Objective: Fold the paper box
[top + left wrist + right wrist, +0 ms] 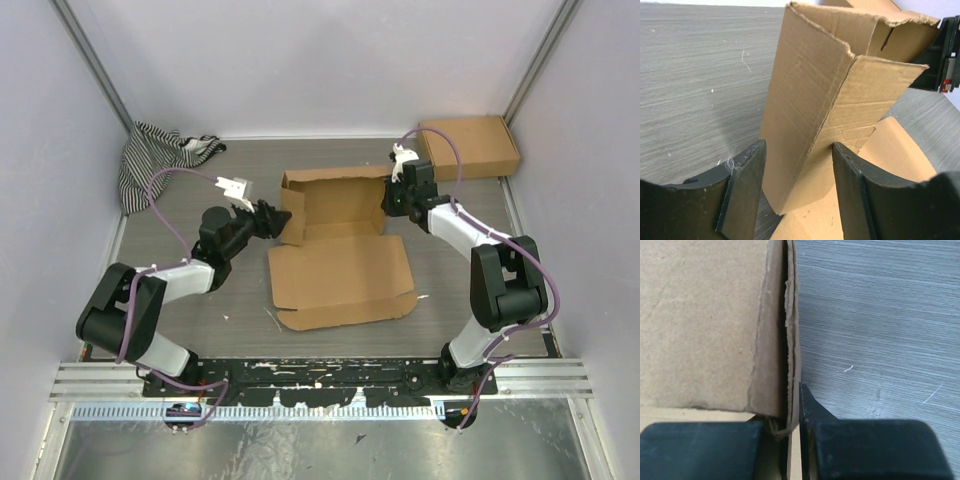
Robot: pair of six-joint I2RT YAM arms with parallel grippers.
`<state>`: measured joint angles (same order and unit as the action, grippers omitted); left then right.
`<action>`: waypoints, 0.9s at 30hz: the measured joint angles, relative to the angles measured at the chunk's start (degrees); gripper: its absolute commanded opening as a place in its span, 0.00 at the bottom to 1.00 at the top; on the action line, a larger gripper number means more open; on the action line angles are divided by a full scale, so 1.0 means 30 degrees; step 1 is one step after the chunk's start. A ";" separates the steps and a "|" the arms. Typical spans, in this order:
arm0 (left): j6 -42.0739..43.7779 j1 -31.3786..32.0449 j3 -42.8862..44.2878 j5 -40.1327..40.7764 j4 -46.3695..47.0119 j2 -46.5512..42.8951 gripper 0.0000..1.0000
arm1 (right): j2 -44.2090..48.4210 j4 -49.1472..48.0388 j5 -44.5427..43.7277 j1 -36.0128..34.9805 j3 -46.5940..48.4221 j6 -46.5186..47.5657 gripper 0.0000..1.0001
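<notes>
Left pincer [279, 220] sits at the left side wall of the paper box [340, 250], its jaws spread apart. In the left wrist view its fingers [746, 192] straddle the raised wall and the folded flap beside it, one on either side, without visibly clamping the cardboard. Right pincer [391, 196] is at the opposite side wall. In the right wrist view it is clenched on the doubled edge of that wall [790, 417], with the cardboard layers pinched between its pads.

The paper box lies in the middle of the grey worktop [330, 155], between the two arms. Its far half has the rear and side walls standing up. Its near panel lies flat, pointing toward the arm bases.

A striped cloth [155, 160] is bunched in the far left corner. An assembled cardboard box [470, 147] rests in the far right corner, just behind the right pincer.
</notes>
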<state>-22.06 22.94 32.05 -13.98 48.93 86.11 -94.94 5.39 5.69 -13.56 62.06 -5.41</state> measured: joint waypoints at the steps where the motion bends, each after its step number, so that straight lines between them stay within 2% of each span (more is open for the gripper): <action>1: 0.0044 0.0007 0.0109 0.0087 -0.0015 0.0051 0.61 | 0.0000 0.0000 -0.0007 -0.0051 -0.0036 -0.0036 0.01; 9: 0.0576 0.0663 0.1144 0.1268 -0.0874 0.0146 0.58 | 0.0138 -0.0568 -0.0714 -0.0816 -0.0452 -0.0262 0.01; 15: 0.1115 0.1064 0.2011 0.3388 -0.2586 0.0831 0.55 | 0.0663 -0.0787 -0.1603 -0.1486 -0.1056 -0.0313 0.01; 19: 0.1501 0.1362 0.2455 0.5158 -0.3920 0.1275 0.57 | 0.1158 -0.0867 -0.2317 -0.2004 -0.1596 -0.0393 0.01; 22: 0.1807 0.1836 0.2652 0.6703 -0.4648 0.1362 0.52 | 0.1399 -0.0925 -0.2718 -0.2346 -0.1858 -0.0517 0.01; 27: 0.1770 0.2273 0.3206 0.8655 -0.5792 0.1654 0.36 | 0.1537 -0.1209 -0.3410 -0.2812 -0.2135 -0.0918 0.01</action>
<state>-16.75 29.76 41.67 11.99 31.55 91.07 -90.32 1.76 -4.54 -22.00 55.66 -8.16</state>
